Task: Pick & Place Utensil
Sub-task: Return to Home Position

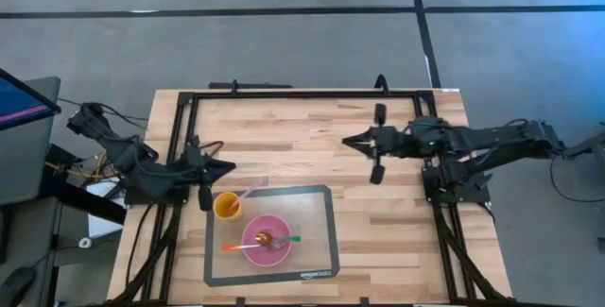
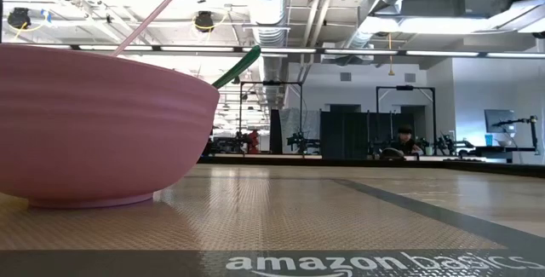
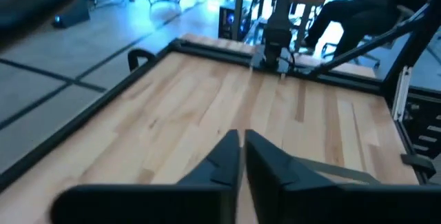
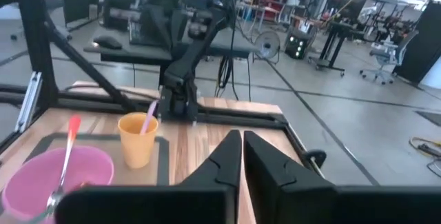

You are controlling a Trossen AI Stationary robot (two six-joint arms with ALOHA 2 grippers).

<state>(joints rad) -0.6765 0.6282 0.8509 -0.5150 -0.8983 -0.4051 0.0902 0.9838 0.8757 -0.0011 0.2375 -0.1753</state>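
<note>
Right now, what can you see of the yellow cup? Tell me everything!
The yellow cup is plain and looks like plastic, a bit wider at its open top than at its base. It stands upright on a corner of the clear mat, beside the pink bowl but not touching it. A pink-handled utensil sits inside, leaning on the rim and sticking out. The left gripper hangs close by, not holding it.
</note>
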